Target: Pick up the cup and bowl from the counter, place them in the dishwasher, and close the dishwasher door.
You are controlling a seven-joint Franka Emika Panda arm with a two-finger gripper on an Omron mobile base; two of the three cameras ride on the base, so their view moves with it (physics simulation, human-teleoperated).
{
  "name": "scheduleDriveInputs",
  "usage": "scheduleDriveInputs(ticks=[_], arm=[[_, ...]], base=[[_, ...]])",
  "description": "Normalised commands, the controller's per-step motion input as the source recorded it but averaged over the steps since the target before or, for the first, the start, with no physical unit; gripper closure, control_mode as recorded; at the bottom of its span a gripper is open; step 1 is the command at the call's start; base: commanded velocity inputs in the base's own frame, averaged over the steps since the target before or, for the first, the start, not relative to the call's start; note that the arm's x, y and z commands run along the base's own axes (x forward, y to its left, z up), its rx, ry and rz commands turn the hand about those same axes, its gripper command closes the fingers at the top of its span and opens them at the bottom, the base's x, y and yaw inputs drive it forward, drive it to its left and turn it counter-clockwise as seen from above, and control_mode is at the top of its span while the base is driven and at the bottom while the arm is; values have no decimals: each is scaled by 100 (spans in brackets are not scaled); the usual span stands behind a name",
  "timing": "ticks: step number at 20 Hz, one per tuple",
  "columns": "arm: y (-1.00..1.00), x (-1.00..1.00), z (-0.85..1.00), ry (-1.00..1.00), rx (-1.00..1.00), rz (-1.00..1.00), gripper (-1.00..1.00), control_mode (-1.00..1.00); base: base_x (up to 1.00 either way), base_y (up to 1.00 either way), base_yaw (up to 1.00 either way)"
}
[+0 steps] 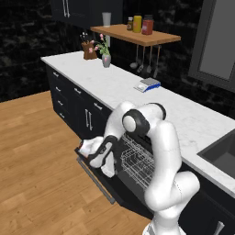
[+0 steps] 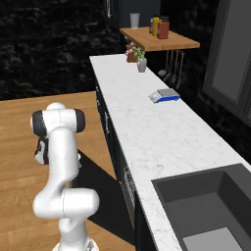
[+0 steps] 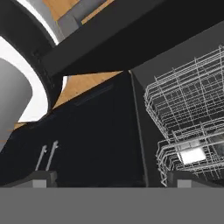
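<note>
Dishwasher door (image 1: 98,181) is hanging dropped open below the counter edge, a flat black panel with its long silver bar handle (image 1: 95,180) running along the outer edge nearest the wooden floor (image 1: 36,174). Just above that panel, the gripper (image 1: 98,158) is hovering low in front of the opening, its two fingers standing spread wide with nothing between them; in the hand view the dark finger tips (image 3: 37,178) are rising far apart at the bottom, one before the black cabinet front and one before the rack. Behind the gripper, the dishwasher (image 1: 137,170) is showing its white wire rack (image 3: 188,118), pushed in, and something pale is sitting low in the rack (image 3: 192,155), too blurred to name. Beyond that, the counter (image 1: 137,92) is stretching away, white with faint grey veins, carrying a small blue and white object (image 2: 164,95) near its middle and a vase of flowers (image 1: 105,53) farther back. At the far end, a brown wooden shelf (image 1: 135,36) is holding jars and a tall grey glass (image 1: 106,19). Neither the cup nor the bowl can be made out clearly.
</note>
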Motion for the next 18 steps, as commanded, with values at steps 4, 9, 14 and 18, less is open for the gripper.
scheduleDriveInputs(ticks=[4, 9, 14, 18], arm=[[100, -27, 0, -9, -7, -46, -100, -100], [100, -5, -3, -16, -21, -49, -100, -100], [100, 0, -58, -22, -43, -29, -100, -100], [89, 0, -99, -23, -56, -20, -100, -100]], base=[[0, 0, 0], [0, 0, 0], [0, 0, 0], [0, 0, 0]])
